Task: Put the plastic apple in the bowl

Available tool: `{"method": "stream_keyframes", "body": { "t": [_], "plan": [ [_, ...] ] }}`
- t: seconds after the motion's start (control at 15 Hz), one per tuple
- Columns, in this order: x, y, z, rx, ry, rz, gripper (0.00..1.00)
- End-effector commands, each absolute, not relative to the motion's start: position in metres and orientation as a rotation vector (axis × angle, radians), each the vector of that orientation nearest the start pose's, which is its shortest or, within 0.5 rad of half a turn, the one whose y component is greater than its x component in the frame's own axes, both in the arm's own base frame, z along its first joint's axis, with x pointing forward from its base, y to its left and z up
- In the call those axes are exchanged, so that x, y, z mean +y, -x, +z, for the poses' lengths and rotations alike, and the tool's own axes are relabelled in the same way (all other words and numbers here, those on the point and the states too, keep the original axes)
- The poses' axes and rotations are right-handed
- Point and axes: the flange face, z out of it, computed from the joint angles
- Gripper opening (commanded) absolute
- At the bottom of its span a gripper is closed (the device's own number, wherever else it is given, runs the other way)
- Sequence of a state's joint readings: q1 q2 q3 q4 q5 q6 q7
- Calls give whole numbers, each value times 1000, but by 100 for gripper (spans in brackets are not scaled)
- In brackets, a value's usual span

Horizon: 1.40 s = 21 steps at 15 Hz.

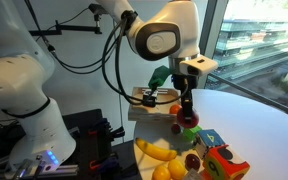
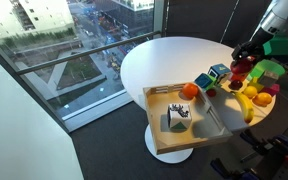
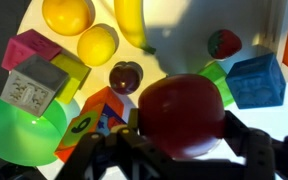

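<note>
My gripper (image 3: 181,140) is shut on the plastic apple (image 3: 181,115), a glossy red round fruit that fills the space between both fingers. In both exterior views the gripper (image 1: 188,112) (image 2: 242,66) hangs low over the cluster of toys at the table's edge, with the apple (image 1: 188,119) in it. The green bowl (image 3: 14,135) lies at the lower left of the wrist view, beside the apple. It also shows in an exterior view (image 2: 271,70).
Around the apple lie a maroon fruit (image 3: 125,76), lemon (image 3: 97,44), orange (image 3: 68,14), banana (image 3: 134,20), strawberry (image 3: 222,43) and coloured cubes (image 3: 256,80). A wooden tray (image 2: 164,135) with a printed toy cube (image 2: 179,116) stands on the white round table (image 2: 164,60).
</note>
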<state>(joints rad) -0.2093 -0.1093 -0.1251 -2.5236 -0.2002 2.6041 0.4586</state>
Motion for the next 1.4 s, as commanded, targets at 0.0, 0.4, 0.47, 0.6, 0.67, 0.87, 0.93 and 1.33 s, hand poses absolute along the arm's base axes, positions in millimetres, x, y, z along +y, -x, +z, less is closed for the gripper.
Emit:
{"method": "stream_keyframes", "body": {
  "t": [0.0, 0.4, 0.47, 0.6, 0.67, 0.87, 0.93, 1.33],
  "plan": [
    [-172, -438, 351, 1095, 3070, -330, 56],
    [-211, -421, 358, 1211, 3070, -352, 56],
    [-217, -419, 359, 1233, 3067, -356, 56],
    [-231, -412, 359, 1282, 3058, -356, 56],
    [-237, -410, 360, 1303, 3054, -357, 56],
    [-257, -399, 360, 1376, 3028, -354, 56],
    [-264, -396, 360, 1400, 3019, -351, 56],
    [-298, -378, 356, 1528, 2971, -338, 56]
  ]
}}
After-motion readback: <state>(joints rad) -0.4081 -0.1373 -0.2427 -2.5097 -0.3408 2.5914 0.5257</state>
